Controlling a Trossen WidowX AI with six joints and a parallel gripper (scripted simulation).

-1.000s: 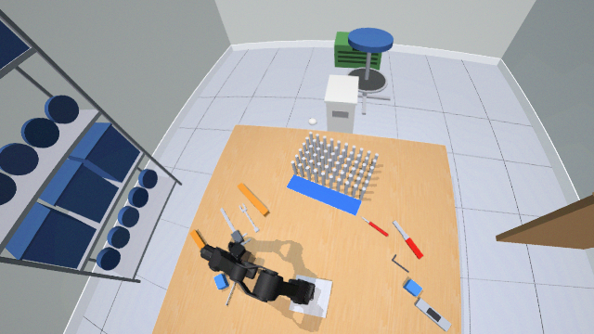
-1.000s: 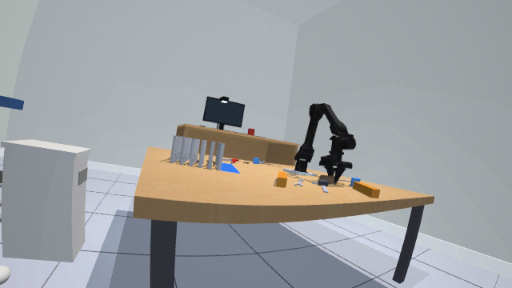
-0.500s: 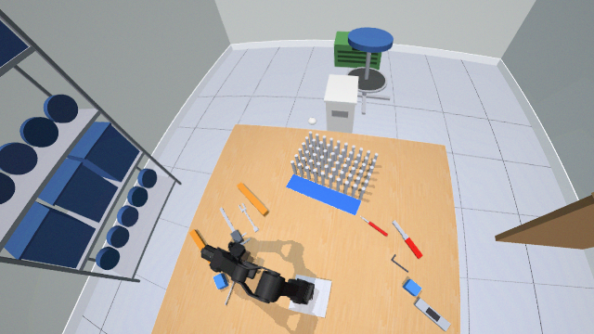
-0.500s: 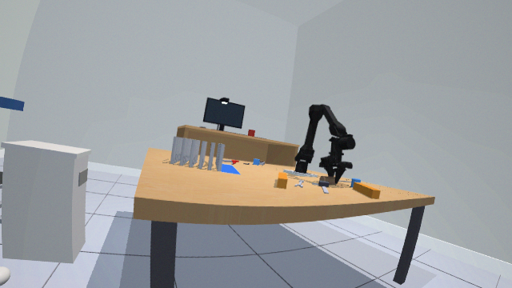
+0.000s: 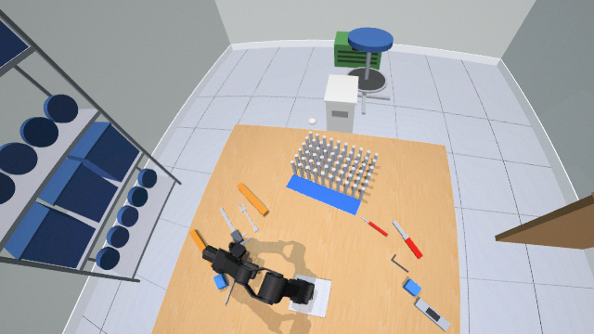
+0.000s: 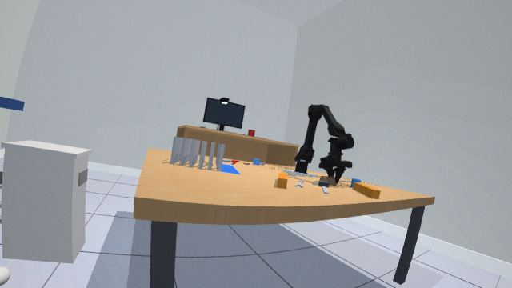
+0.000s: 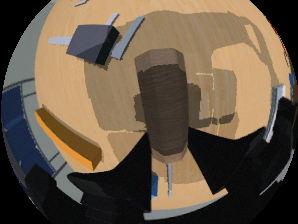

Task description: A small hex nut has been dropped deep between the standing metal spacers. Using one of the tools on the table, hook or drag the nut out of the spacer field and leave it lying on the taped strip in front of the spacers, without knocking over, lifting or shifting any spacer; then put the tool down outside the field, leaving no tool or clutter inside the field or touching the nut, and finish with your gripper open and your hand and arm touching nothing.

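Observation:
My gripper (image 5: 238, 250) (image 6: 332, 176) (image 7: 165, 132) is shut on the brown handle (image 7: 162, 106) (image 6: 329, 179) of a hook tool, low over the table's near left part. The tool's thin metal shaft (image 5: 228, 294) (image 7: 169, 179) sticks out past the fingers. The grey standing spacers (image 5: 334, 164) (image 6: 196, 154) form a dense field at the far middle of the table. The blue taped strip (image 5: 323, 195) (image 6: 230, 169) lies along their front edge. The hex nut is hidden among the spacers.
Near the gripper lie a grey scraper (image 5: 229, 224) (image 7: 93, 42), a fork-like tool (image 5: 248, 217), two orange blocks (image 5: 252, 199) (image 5: 197, 239) and a small blue block (image 5: 220, 281). Two red-handled tools (image 5: 375, 226) (image 5: 408, 239), an allen key (image 5: 399, 263), a blue block (image 5: 411, 288) and a grey device (image 5: 432, 314) lie at the right.

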